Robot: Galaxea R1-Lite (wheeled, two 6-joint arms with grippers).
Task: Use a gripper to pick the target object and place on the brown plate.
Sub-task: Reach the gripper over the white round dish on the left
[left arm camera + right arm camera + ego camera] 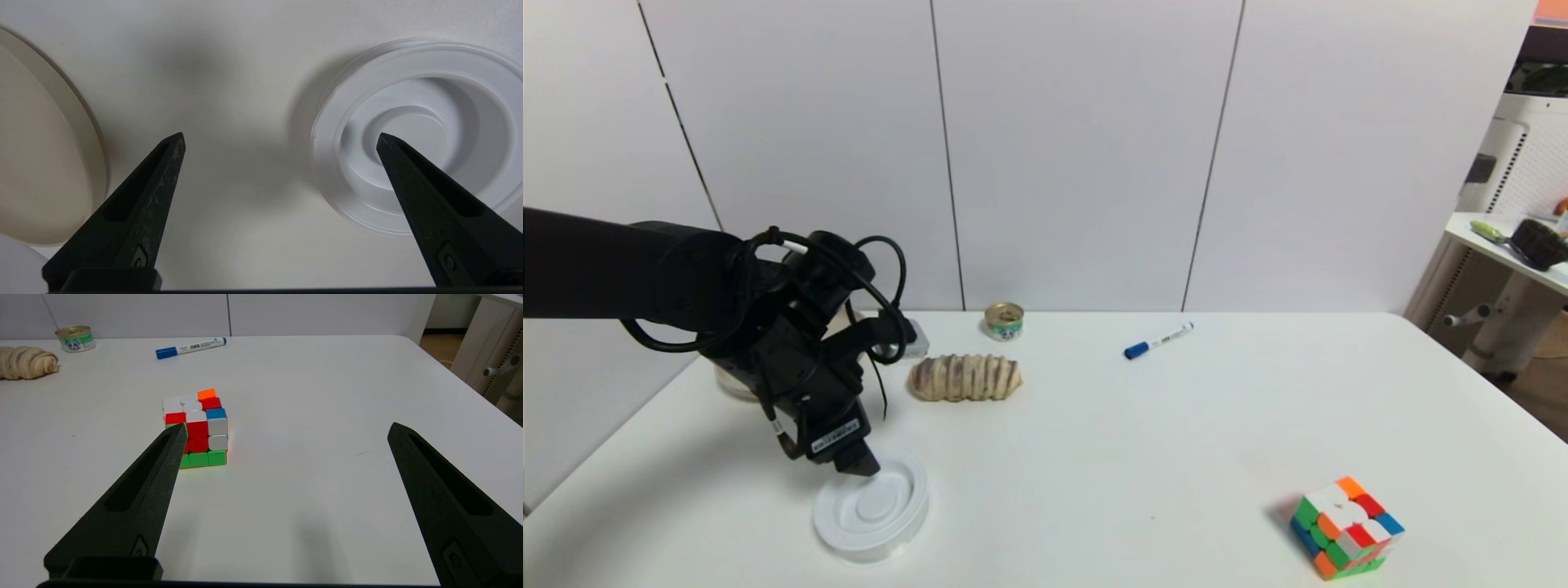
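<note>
- The step in hand looks like the approach to the grasp: the left gripper [282, 139] hangs low over the white disc [872, 506], which lies flat on the table [1143, 457] near the front left, not yet held.
- Its fingers are spread wide; one fingertip [386, 143] sits over the disc's inner rings, the other over bare table between the disc and the brown plate [36, 155].
- Next, I judge, it should straddle the disc's rim, close, lift, then carry it to the plate.
- The left wrist view shows the plate's face (the head view hides nearly all of it behind the arm).
- The right gripper [286, 433], parked and spread open, appears only in its own wrist view, near a colour cube [198, 426].
</note>
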